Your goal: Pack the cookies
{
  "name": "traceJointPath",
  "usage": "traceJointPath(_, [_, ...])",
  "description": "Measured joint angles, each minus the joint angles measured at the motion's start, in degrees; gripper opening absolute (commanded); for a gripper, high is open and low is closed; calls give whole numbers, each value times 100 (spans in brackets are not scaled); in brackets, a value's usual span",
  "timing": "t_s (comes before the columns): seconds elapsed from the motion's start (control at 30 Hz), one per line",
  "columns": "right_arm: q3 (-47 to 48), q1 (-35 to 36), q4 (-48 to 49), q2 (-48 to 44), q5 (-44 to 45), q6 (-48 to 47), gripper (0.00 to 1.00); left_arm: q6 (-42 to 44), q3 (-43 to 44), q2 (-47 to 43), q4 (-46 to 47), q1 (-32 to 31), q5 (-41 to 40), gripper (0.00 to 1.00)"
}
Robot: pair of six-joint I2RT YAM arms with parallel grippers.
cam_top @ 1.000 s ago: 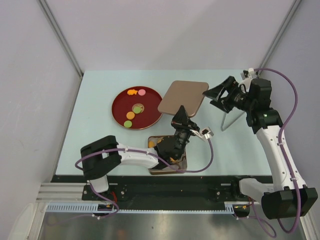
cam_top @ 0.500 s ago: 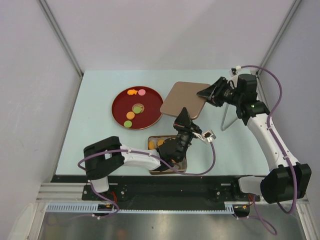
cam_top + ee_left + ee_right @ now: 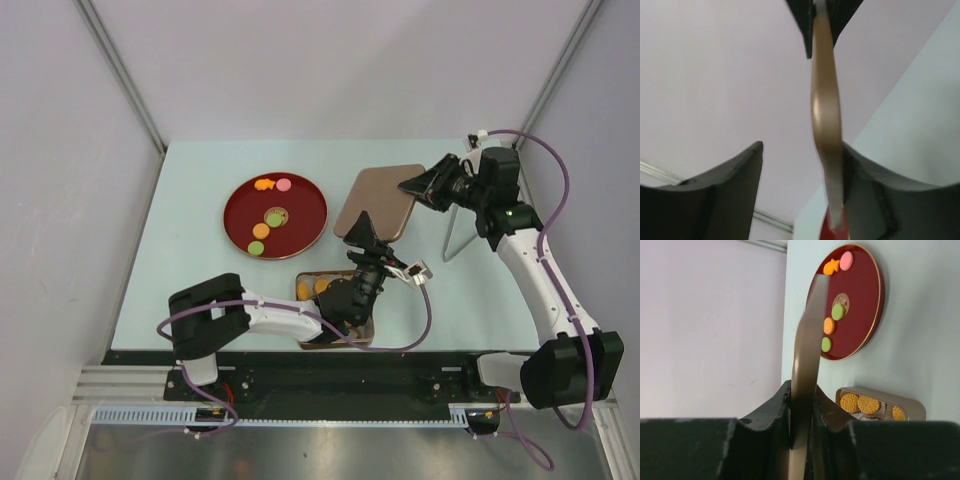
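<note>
Bench: lid is right of the plate, held at its far edge. Box is near-right of the plate with orange cookies inside; more cookies sit on the plate. Looks like a lid handover to the right arm. Best to pinch firmly before the left backs off, and keep the lid clear of the box. Right end effector is clenched on the lid edge. Left end effector is released, fingers apart, with the lid against one finger.

Five small cookies are laid flat on the red plate. An orange and a pink one are set at its far edge, with green, orange and green ones lined up near the middle. Further orange cookies are seen lying flat in the box.
</note>
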Motion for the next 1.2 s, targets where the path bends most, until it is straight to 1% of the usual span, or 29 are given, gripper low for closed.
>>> traceJointPath(0.03, [0,-35,2,-7,4,-9,12,-48,0,-4,26,0,-42,92])
traceJointPath(0.07, [0,-72,0,-11,4,-4,11,-90,0,-7,63,0,-70,97])
traceJointPath(0.13, [0,-133,7,-22,-2,-20,10,-188,0,-28,101,7,-170,100])
traceJointPath(0.3, [0,-197,92,-46,-70,35,0,-385,0,-120,227,111,-560,100])
traceJointPath(0.5, [0,-197,186,-50,-188,107,0,-802,-81,-330,208,216,-1036,100])
traceJointPath(0.8, [160,-304,258,-59,-334,133,0,-1453,-662,-793,216,282,-1517,100])
traceJointPath(0.97, [227,-382,396,-59,-376,79,0,-1655,-767,-844,199,315,-1742,100])
traceJointPath(1.2, [330,-481,658,-37,-588,232,0,-2264,-800,-962,-306,382,-1884,100])
